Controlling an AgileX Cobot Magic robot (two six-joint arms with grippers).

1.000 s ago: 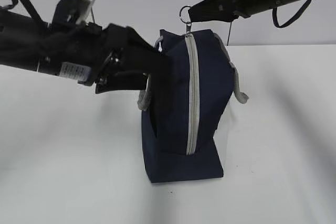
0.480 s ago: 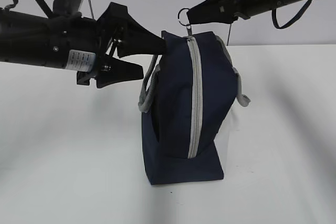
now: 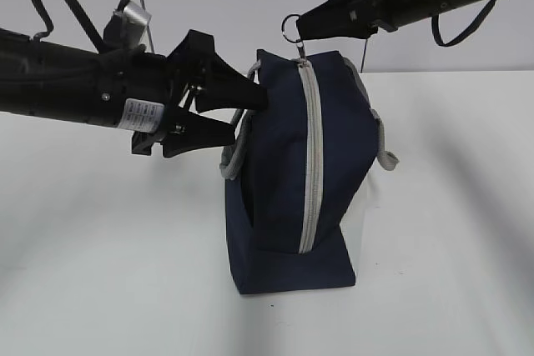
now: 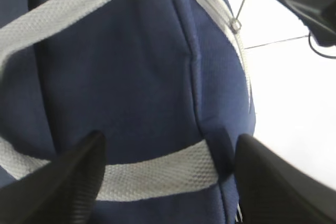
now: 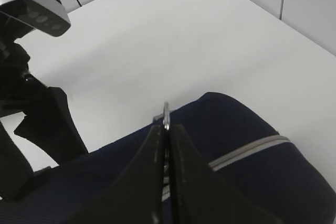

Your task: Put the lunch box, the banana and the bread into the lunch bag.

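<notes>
My right gripper (image 3: 302, 27) pinches the thin metal ring pull (image 3: 291, 26) just above the soft navy lunch bag (image 3: 284, 172) standing on the white table (image 3: 100, 273), its grey zipper (image 3: 310, 156) closed, while my left gripper (image 3: 246, 112) is spread wide at the bumpy grey handle (image 4: 152, 174).

Navy-blue fabric lunch bag (image 3: 292, 172) upright on white bench (image 3: 100, 273), mid-frame.
Left gripper (image 3: 242, 114) at bag's upper left side, beside grey webbing handle (image 3: 234, 152); right gripper (image 3: 307, 27) above bag top, at metal ring pull (image 3: 292, 27).
</notes>
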